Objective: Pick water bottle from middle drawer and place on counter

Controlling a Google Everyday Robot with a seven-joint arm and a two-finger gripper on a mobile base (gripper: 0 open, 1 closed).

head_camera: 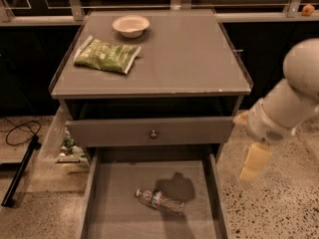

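Observation:
The water bottle (pixel 160 200) lies on its side on the floor of the open middle drawer (pixel 114 203), white cap toward the left. The grey counter (pixel 184 59) is above it, with a chipped pale front edge. My gripper (pixel 254 164) hangs from the white arm at the right, outside the drawer's right wall, level with the drawer front and above the speckled floor. It is well to the right of the bottle and holds nothing that I can see.
A green bag (pixel 106 55) and a white bowl (pixel 130 25) sit on the counter's back left. A drawer front with a round metal knob (pixel 153 133) sits slightly open above the middle drawer. A black cable and stand (pixel 20 153) lie on the floor at the left.

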